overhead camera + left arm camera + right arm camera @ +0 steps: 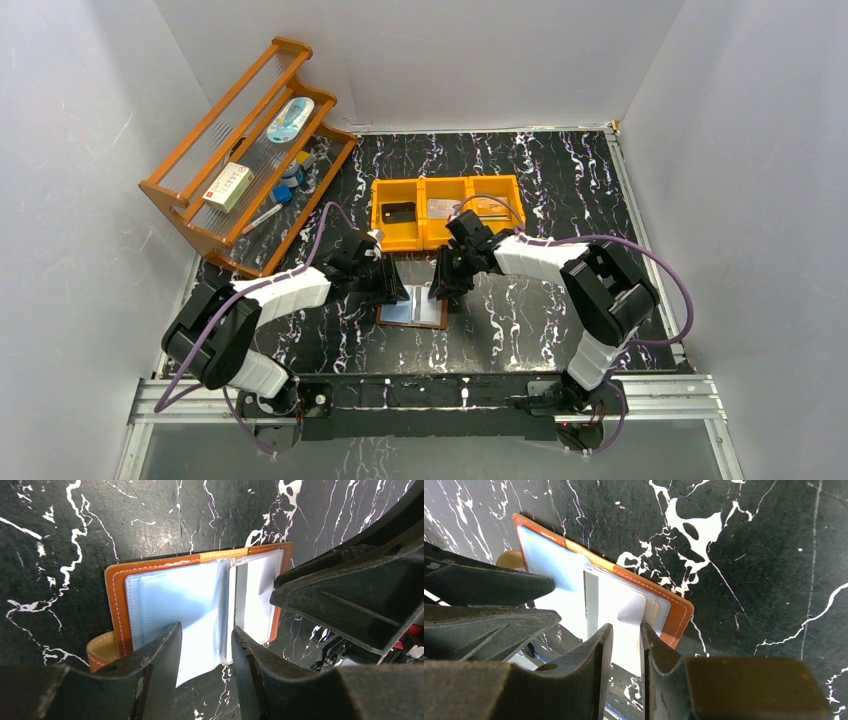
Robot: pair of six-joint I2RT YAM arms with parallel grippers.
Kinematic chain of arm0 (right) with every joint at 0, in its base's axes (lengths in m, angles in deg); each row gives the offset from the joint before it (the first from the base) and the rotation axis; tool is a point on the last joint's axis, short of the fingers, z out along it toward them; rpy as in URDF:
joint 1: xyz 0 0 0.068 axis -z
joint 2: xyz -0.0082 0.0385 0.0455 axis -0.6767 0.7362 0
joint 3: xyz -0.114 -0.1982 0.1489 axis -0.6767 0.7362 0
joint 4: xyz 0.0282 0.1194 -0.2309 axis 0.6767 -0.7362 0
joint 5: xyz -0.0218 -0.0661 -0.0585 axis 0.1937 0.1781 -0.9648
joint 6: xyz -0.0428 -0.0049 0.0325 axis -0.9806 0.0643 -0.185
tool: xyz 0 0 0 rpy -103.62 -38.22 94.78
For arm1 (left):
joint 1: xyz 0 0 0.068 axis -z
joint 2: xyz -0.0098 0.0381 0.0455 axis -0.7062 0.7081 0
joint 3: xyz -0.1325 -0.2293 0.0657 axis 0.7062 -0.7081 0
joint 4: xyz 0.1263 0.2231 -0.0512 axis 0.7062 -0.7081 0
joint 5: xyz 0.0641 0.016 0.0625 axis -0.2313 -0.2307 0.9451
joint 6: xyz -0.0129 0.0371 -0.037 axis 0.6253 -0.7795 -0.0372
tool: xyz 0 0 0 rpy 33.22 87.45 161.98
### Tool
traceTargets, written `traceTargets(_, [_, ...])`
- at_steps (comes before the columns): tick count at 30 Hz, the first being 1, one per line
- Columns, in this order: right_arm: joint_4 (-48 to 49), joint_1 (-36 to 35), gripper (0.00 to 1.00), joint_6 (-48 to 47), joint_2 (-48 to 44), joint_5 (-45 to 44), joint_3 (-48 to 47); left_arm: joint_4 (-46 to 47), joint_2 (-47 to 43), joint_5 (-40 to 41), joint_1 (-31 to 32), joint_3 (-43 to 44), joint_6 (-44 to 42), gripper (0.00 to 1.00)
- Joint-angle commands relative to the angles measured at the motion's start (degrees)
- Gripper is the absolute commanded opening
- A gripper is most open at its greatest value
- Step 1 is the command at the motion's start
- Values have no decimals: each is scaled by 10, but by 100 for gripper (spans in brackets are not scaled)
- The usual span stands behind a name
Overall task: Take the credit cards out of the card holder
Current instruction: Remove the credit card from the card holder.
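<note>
The brown card holder [412,314] lies open and flat on the black marble table between my two grippers, its pale-blue clear pockets [170,595] facing up. My left gripper [206,630] hangs over the holder's far edge by the spine, jaws apart, with only a pocket sheet showing in the gap. My right gripper [626,627] stands over the other half [676,615], jaws slightly apart above a pale pocket. Both grippers also show from above, left gripper [393,288] and right gripper [441,285]. Credit cards lie in the orange bin: a black card [398,212], a silvery card [443,208] and a tan card [490,208].
The orange three-compartment bin [447,238] sits just behind the holder. A wooden rack [190,205] at the back left carries a white-and-red box [227,186] and small items. White walls enclose the table on three sides.
</note>
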Motion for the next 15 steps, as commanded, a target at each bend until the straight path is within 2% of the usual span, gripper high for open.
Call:
traceTargets(1, [22, -1, 35, 12, 24, 8, 12, -6, 12, -16, 0, -17, -1, 39])
traceTargets(9, [93, -1, 34, 46, 28, 63, 32, 10, 15, -28, 0, -29, 12, 35])
traceTargets(15, [58, -1, 30, 46, 58, 35, 21, 51, 30, -55, 1, -34, 40, 34])
